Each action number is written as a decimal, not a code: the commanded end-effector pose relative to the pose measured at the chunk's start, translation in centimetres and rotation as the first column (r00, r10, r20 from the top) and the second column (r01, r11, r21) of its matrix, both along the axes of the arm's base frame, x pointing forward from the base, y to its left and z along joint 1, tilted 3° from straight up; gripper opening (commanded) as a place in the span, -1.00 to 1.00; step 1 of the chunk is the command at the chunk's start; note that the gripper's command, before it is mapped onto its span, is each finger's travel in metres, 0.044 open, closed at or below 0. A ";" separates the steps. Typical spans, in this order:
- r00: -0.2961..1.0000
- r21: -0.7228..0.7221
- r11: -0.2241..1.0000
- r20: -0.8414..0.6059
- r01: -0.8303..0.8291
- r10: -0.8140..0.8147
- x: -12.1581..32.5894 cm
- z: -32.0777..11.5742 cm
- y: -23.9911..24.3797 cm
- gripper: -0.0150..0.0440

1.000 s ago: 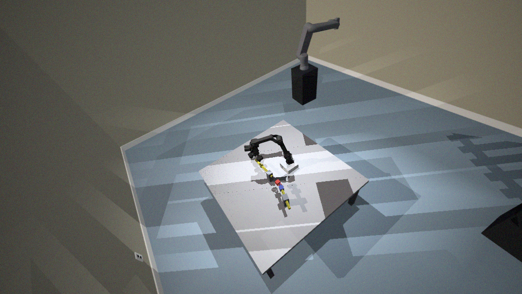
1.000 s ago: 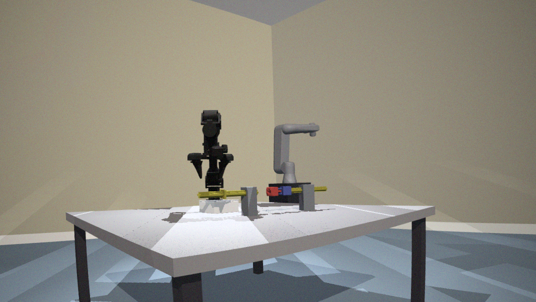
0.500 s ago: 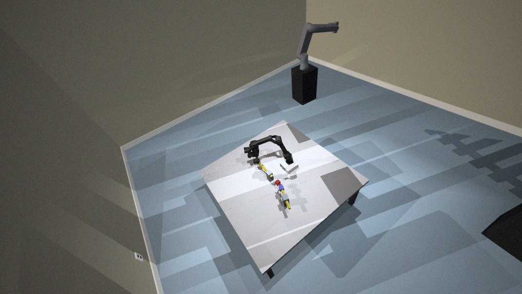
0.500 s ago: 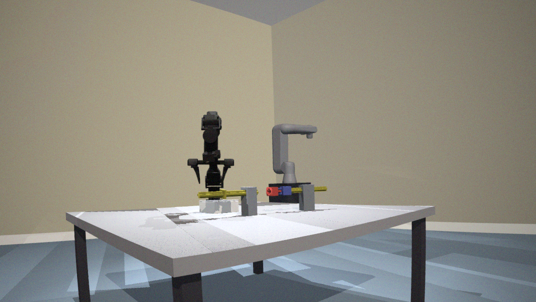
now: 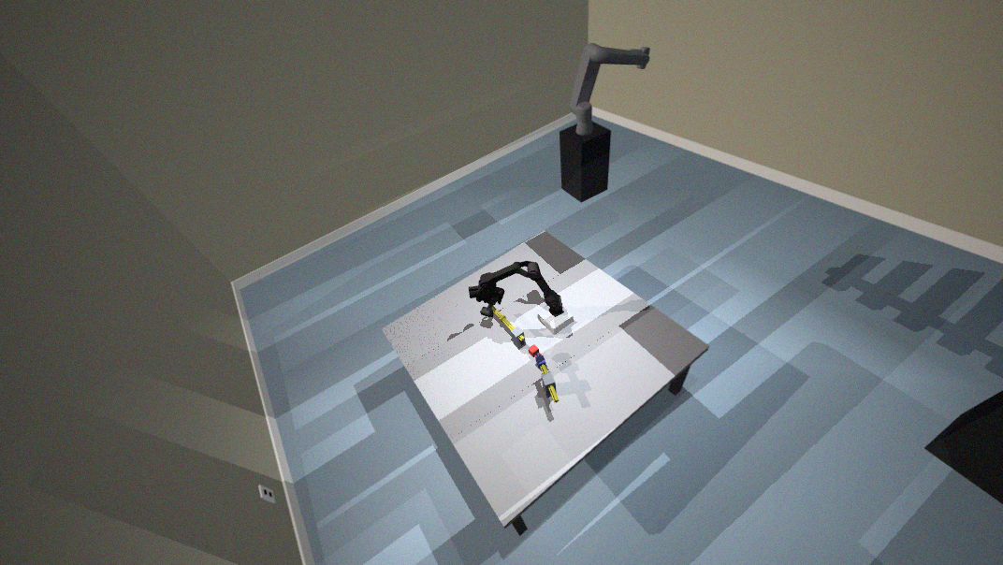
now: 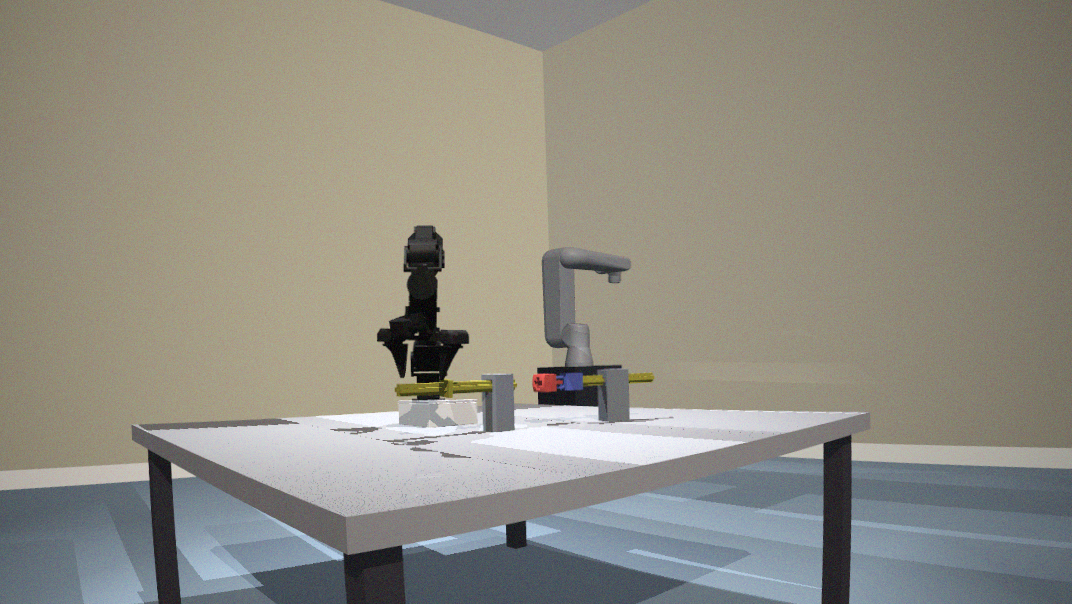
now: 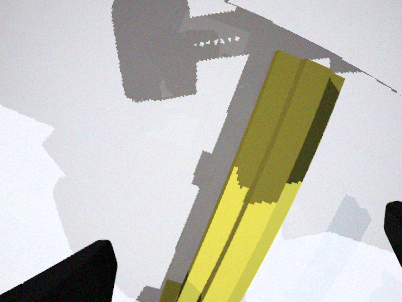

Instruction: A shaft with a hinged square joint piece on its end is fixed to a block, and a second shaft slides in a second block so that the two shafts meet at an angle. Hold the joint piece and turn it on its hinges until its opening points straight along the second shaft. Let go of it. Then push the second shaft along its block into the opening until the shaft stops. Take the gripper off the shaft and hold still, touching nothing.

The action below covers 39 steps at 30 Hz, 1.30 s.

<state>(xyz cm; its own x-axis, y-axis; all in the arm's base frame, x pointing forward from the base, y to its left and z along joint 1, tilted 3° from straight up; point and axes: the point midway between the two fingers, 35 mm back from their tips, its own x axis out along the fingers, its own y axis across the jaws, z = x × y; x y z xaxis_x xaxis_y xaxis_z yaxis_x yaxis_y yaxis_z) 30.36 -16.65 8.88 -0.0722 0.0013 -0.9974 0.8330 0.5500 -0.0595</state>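
Note:
My gripper [image 5: 493,306] [image 6: 422,375] [image 7: 253,239] is open and empty, its fingers above and to either side of the second shaft near its outer end. The yellow second shaft [image 5: 503,320] [image 6: 468,386] [image 7: 270,150] carries a collar and passes through a grey block [image 5: 519,340] [image 6: 498,405]; its inner end sticks out a little. The red joint piece [image 5: 533,350] [image 6: 543,382] is apart from that end, across a short gap. Its opening faces roughly toward the second shaft; the exact angle is too small to tell. A blue part [image 5: 539,359] [image 6: 573,381] joins it to the first shaft [image 5: 554,395] [image 6: 641,378], held in another grey block [image 5: 548,379] [image 6: 613,396].
The arm's white base [image 5: 556,322] [image 6: 438,413] stands beside the second shaft. Both blocks stand upright on the table [image 5: 484,456] [image 6: 525,491]. Another grey arm [image 5: 584,77] [image 6: 558,300] stands on a black pedestal beyond the table. Shadows cross the tabletop.

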 end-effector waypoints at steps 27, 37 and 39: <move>0.887 -0.051 0.887 -0.030 0.458 -0.460 -0.4 -4.0 0.1 1.00; 0.887 -0.051 0.887 -0.030 0.458 -0.460 -0.6 -5.3 0.2 1.00; 0.887 -0.051 0.887 -0.030 0.458 -0.460 -0.6 -5.3 0.2 0.82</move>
